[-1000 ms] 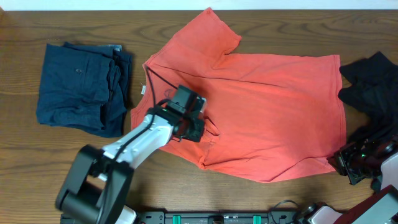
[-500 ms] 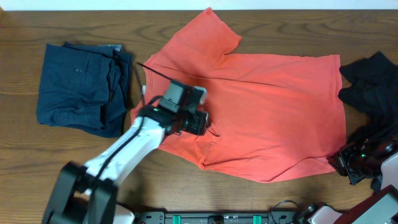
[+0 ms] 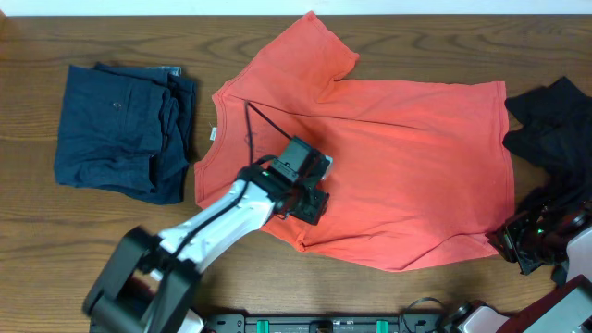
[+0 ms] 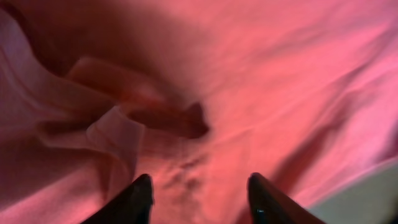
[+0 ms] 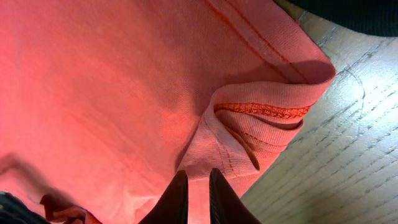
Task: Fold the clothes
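Note:
The coral-red T-shirt [image 3: 398, 148] lies spread across the middle of the table, with no lettering showing. My left gripper [image 3: 310, 199] hovers over its lower left part. In the left wrist view the left gripper [image 4: 200, 186] is open, with wrinkled shirt fabric [image 4: 249, 81] beneath it and nothing held. My right gripper [image 3: 511, 245] sits at the shirt's lower right corner. In the right wrist view the right gripper [image 5: 198, 175] is nearly closed, with nothing held, near a bunched fold of the hem [image 5: 249, 124]. A folded dark navy garment [image 3: 120, 129] lies at the left. A black garment [image 3: 555, 125] lies at the right.
Bare wooden table [image 3: 55, 250] shows along the front left, beyond the navy pile. The table's wood [image 5: 348, 155] also shows beside the shirt corner in the right wrist view. The black garment lies close to the right arm.
My left gripper has opened and slid right and toward the front over the shirt. The right gripper has stayed at the shirt corner.

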Controlling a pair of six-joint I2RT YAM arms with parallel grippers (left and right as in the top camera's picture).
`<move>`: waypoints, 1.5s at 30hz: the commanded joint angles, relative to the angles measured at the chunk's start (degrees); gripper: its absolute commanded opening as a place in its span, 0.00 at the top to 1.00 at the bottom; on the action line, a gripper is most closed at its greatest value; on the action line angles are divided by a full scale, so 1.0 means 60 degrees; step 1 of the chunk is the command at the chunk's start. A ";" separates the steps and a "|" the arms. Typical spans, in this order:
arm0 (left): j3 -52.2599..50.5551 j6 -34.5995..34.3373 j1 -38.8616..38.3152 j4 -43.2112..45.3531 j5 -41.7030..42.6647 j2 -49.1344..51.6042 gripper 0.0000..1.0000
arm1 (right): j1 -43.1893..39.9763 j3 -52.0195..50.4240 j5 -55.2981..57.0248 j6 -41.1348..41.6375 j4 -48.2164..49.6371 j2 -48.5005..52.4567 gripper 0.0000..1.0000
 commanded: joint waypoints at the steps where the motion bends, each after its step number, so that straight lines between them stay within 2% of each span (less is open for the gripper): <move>1: -0.0149 0.0051 0.0029 0.0084 -0.0998 0.0627 0.45 | 0.0106 0.0120 -0.0069 -0.0160 0.0026 0.0011 0.88; 6: -0.0149 0.0044 0.0022 0.0430 -0.0976 0.1111 0.45 | 0.0106 0.0120 -0.0069 -0.0164 0.0022 0.0011 0.88; 7: -0.0149 0.0040 0.0022 0.0463 -0.0976 0.1126 0.48 | 0.0106 0.0120 -0.0069 -0.0164 0.0022 0.0011 0.88; 12: -0.0033 -0.0259 0.0026 0.0495 -0.0233 0.1118 0.94 | 0.0106 0.0120 -0.0069 -0.0186 0.0022 0.0011 0.88; 18: 0.0222 -0.0393 0.0026 0.0492 0.0816 0.0765 0.94 | 0.0106 0.0120 -0.0069 -0.0186 0.0022 0.0011 0.88; 25: 0.0233 -0.0459 0.0022 0.0488 0.0856 -0.0419 0.94 | 0.0106 0.0120 -0.0066 -0.0186 0.0040 0.0011 0.88; 32: 0.0178 -0.0459 -0.0408 0.0448 0.0856 -0.0393 0.94 | 0.0106 0.0120 -0.0062 -0.0186 0.0062 0.0011 0.87; 33: 0.0178 -0.0459 -0.0517 0.0430 0.0856 -0.0375 0.92 | 0.0106 0.0120 -0.0062 -0.0186 0.0066 0.0011 0.88; 34: 0.0178 -0.0455 -0.0648 0.0419 0.0856 -0.0368 0.83 | 0.0106 0.0120 -0.0062 -0.0186 0.0066 0.0011 0.87; 35: 0.0175 -0.0455 -0.0765 0.0415 0.0852 -0.0368 0.69 | 0.0106 0.0120 -0.0066 -0.0186 0.0066 0.0011 0.87; 36: 0.0178 -0.0455 -0.0878 0.0415 0.0852 -0.0368 0.64 | 0.0106 0.0120 -0.0066 -0.0186 0.0066 0.0011 0.87; 40: 0.0182 -0.0455 -0.1093 0.0346 0.0852 -0.0382 0.59 | 0.0106 0.0120 -0.0066 -0.0186 0.0066 0.0011 0.87; 45: 0.0404 -0.0452 -0.0678 -0.0018 0.0663 -0.0750 0.59 | 0.0106 0.0120 -0.0036 -0.0186 0.0073 0.0011 0.87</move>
